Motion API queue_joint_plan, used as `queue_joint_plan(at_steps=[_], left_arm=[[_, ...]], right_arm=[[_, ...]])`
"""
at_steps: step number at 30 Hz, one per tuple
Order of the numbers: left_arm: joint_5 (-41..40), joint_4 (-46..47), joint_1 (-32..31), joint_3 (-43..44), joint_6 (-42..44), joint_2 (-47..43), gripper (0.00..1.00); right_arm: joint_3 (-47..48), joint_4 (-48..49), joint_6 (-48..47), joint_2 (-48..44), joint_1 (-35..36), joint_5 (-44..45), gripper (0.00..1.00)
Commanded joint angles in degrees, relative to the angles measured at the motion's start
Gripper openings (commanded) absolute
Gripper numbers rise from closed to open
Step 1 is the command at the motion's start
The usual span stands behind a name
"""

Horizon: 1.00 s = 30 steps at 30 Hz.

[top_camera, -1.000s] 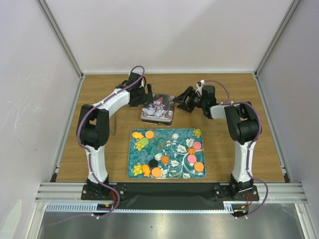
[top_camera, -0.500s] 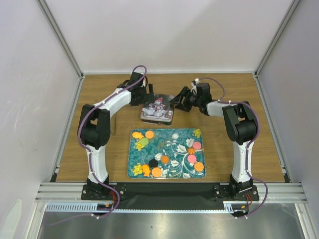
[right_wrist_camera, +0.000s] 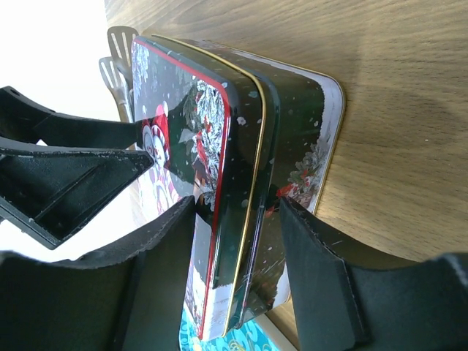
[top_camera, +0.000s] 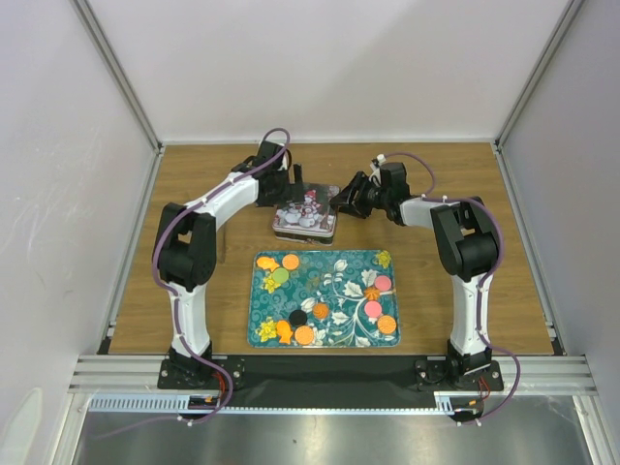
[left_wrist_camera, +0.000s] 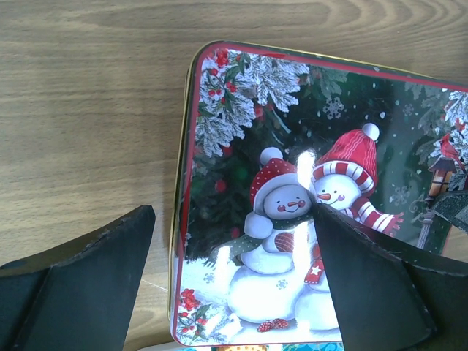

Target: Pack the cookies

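Poised at the snowman tin (top_camera: 306,215), lid (left_wrist_camera: 241,95) on, with the cookies (top_camera: 303,334) lying loose on the flowered tray (top_camera: 339,291) just in front of it on the worktop (top_camera: 194,281)
With the left tool (left_wrist_camera: 234,212) spread wide over the lid's left edge and gripping nothing; right tool (right_wrist_camera: 236,205) straddling the tin's right side across lid and base, impossible to say whether clamped or merely set around it. Best to pin the base low, catch only the lid's rim and lift straight up, keeping the tin from sliding toward the tray

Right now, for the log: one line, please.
tin closed | cookies on tray | left gripper open over tin | right gripper straddles tin edge, grip unclear
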Motion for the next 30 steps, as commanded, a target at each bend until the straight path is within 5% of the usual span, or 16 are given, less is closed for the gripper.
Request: queue_joint_plan(at_steps=[1, 20, 30], left_arm=[[0.69, -0.05, -0.89, 2.29, 0.81, -1.48, 0.96], [-0.70, -0.49, -2.56, -0.08, -0.16, -2.10, 0.96], [-3.09, -0.67, -3.79, -2.98, -0.60, -2.89, 0.97]], right_arm=[[1.21, 1.53, -0.16, 0.76, 0.37, -0.10, 0.54], [-1.85, 3.72, 0.37, 1.73, 1.43, 0.52, 0.41], [-0.99, 0.57, -3.84, 1.29, 2.92, 2.62, 0.52]])
